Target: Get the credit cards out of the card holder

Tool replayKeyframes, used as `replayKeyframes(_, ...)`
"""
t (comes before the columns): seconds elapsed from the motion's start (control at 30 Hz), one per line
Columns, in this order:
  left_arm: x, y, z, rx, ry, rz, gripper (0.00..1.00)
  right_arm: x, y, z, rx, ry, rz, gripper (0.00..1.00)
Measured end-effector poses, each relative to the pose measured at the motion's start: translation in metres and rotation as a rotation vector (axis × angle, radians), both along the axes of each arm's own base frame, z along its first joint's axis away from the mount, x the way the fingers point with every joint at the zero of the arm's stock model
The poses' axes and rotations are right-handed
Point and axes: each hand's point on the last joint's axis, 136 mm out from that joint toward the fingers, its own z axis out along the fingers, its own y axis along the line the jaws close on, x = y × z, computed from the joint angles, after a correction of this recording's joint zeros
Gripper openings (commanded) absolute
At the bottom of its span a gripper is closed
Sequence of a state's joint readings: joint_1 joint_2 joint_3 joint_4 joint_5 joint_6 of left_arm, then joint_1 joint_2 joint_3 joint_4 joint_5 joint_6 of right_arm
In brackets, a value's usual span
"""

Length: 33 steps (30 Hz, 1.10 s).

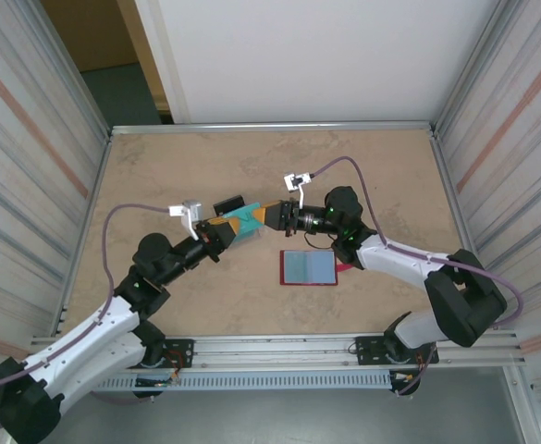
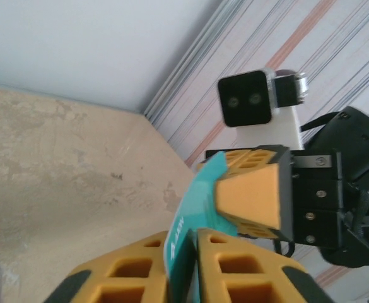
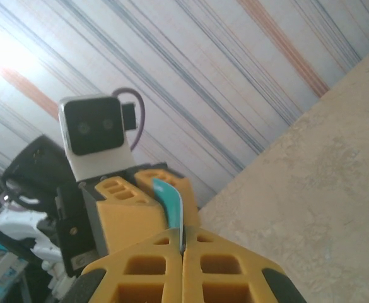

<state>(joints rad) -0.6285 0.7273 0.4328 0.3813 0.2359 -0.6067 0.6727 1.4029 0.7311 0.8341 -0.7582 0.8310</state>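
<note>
Beige marbled tabletop [image 1: 205, 305], seemingly corrugated walls [image 1: 30, 157]

Card holder [image 1: 309, 268] is lying open and flat, pale panels facing up; teal card [image 1: 248, 220] is hanging aloft nearby.

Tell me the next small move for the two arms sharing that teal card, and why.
Probably open the left gripper wide and draw it back off the teal card. The right gripper is shut on the card's other end, while the card also sits between the left jaws, above the table. Freeing that end lets the left arm take a new hold of it.
</note>
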Motion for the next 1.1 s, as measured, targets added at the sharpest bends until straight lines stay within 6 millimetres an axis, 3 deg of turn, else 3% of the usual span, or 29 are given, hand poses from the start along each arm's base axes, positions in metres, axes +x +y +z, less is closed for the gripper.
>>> replayKeyframes(0.1, 0.002, 0.003, 0.007, 0.08, -0.016, -0.003, 0.62, -0.006, -0.004, 0.001, -0.04, -0.025, 0.004, 0.0)
replayKeyframes(0.23, -0.004, 0.003, 0.034, 0.173, -0.083, -0.034, 0.79, -0.015, -0.011, 0.0, -0.096, -0.063, 0.003, 0.0)
replayKeyframes(0.3, -0.009, 0.002, 0.048, 0.218, -0.124, -0.064, 0.96, -0.021, -0.016, -0.002, -0.128, -0.078, 0.004, 0.0)
replayKeyframes(0.33, -0.011, 0.001, 0.051, 0.24, -0.137, -0.079, 0.97, -0.023, -0.018, -0.003, -0.141, -0.082, 0.005, 0.0)
replayKeyframes(0.47, -0.018, -0.011, 0.052, 0.33, -0.164, -0.183, 0.97, -0.031, -0.025, -0.007, -0.194, -0.099, 0.009, 0.0)
replayKeyframes(0.67, -0.023, -0.031, 0.024, 0.443, -0.112, -0.358, 0.66, -0.042, -0.033, -0.008, -0.233, -0.117, 0.022, 0.0)
replayKeyframes(0.73, -0.024, -0.037, 0.016, 0.47, -0.098, -0.412, 0.6, -0.045, -0.035, -0.008, -0.241, -0.124, 0.029, 0.0)
replayKeyframes(1.1, -0.039, -0.055, -0.004, 0.505, -0.071, -0.632, 0.46, -0.06, -0.043, -0.009, -0.27, -0.145, 0.06, 0.0)
